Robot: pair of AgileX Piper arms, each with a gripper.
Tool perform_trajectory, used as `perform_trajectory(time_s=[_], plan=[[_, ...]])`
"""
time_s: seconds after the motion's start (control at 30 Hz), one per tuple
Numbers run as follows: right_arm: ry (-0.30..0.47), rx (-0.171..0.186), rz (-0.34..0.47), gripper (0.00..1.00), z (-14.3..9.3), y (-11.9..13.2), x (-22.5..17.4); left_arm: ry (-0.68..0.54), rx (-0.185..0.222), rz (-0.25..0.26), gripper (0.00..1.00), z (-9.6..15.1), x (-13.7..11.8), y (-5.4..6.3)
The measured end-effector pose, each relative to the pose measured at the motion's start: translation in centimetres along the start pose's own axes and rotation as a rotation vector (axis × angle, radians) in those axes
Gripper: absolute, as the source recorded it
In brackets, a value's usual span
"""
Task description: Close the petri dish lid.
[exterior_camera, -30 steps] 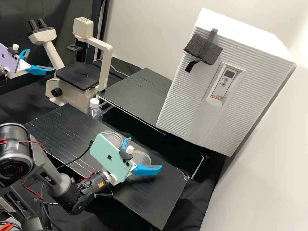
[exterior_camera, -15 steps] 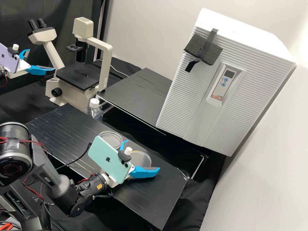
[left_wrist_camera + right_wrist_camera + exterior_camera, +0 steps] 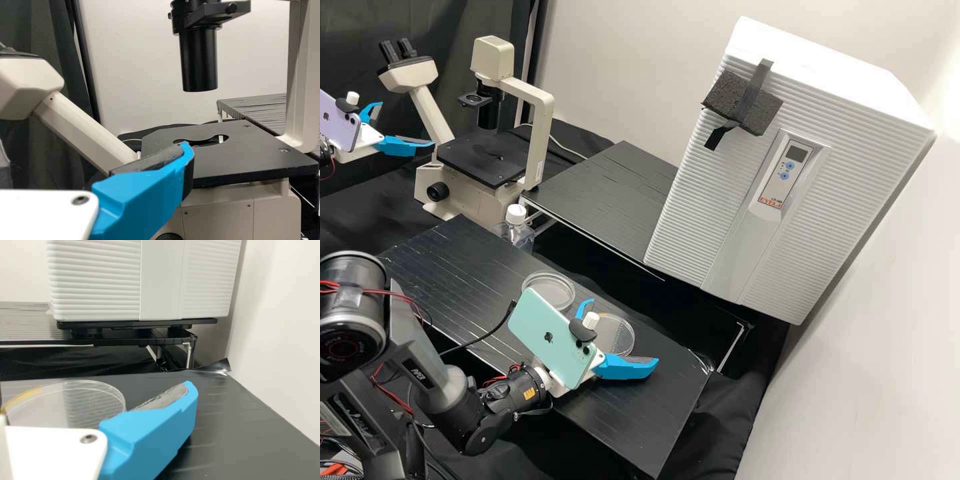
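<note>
In the high view my left gripper (image 3: 408, 123) stands open beside the microscope at far left. My right gripper (image 3: 625, 332) is open at the black bench, its two fingers spread around the near part of a clear round petri dish piece (image 3: 618, 335) with a yellowish patch on its rim. A second clear round piece (image 3: 548, 288) lies farther left, partly behind the phone; which is lid or base I cannot tell. In the left wrist view one finger of the left gripper (image 3: 145, 195) shows. In the right wrist view the right gripper (image 3: 150, 435) has one finger alongside the clear piece (image 3: 85, 402).
A microscope (image 3: 483, 157) stands at the back left, with a white-capped bottle (image 3: 516, 230) at the bench's far edge. Behind a dark gap is a second black platform (image 3: 607, 193) with a large white incubator (image 3: 720, 220). The bench (image 3: 640, 427) ends at a near edge.
In the high view my right gripper has shifted slightly left, then back right and down toward the bench's near side, uncovering more of the round piece. The left gripper has kept still.
</note>
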Motion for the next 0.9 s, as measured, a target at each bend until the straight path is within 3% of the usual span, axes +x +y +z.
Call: perform_trajectory(time_s=[0.23,0.4,0.9], plan=[[0.019,-0.007,-0.017,1.00,-0.3,-0.3,0.1,0.000,0.000,0.000,1.00,0.0,0.0,0.0],[0.038,-0.051,-0.045,1.00,-0.6,-0.8,0.2,0.000,0.000,0.000,1.00,0.0,0.0,0.0],[0.021,-0.026,-0.045,1.00,-0.1,-1.3,0.8,0.000,0.000,0.000,1.00,0.0,0.0,0.0]])
